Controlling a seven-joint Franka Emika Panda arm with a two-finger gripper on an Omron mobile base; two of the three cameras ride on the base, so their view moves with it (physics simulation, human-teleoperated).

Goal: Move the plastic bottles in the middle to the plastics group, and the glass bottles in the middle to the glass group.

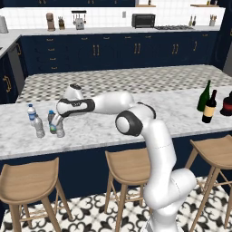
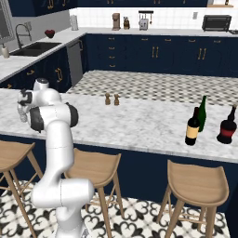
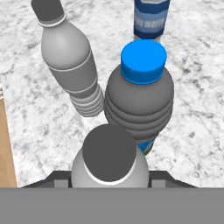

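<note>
The marble surface [image 1: 113,127] runs across the left base view, and the white arm [image 1: 149,136] reaches from 5 o'clock toward 9 o'clock, where the gripper [image 1: 58,121] sits low among a cluster of small bottles. In the hand view a clear grey unlabelled bottle [image 3: 109,164] stands upright right between the jaws at 6 o'clock, its dark cap facing the camera. The finger tips are hidden behind its shoulders, so I cannot tell whether the jaws press it or stand apart from it.

Just beyond it at 12 o'clock, touching or nearly so, stands the dark see-through bottle with the blue cap [image 3: 141,94], upright, a strip of blue label showing low on its side. At 11 o'clock the plain grey bottle [image 3: 70,61] stands upright, close beside the blue-capped one. At 1 o'clock is the blue-label bottle [image 3: 151,17], its cap cut off by the frame edge; in the left base view its blue cap shows [image 1: 31,111].

Far off at 3 o'clock in the left base view, well apart from the cluster, stand the green wine bottle [image 1: 204,96], the dark wine bottle with tan label [image 1: 209,107] just beside it, and the squat dark red bottle [image 1: 227,104], all upright.

Wooden stools [image 1: 131,170] line the near edge of the surface.
</note>
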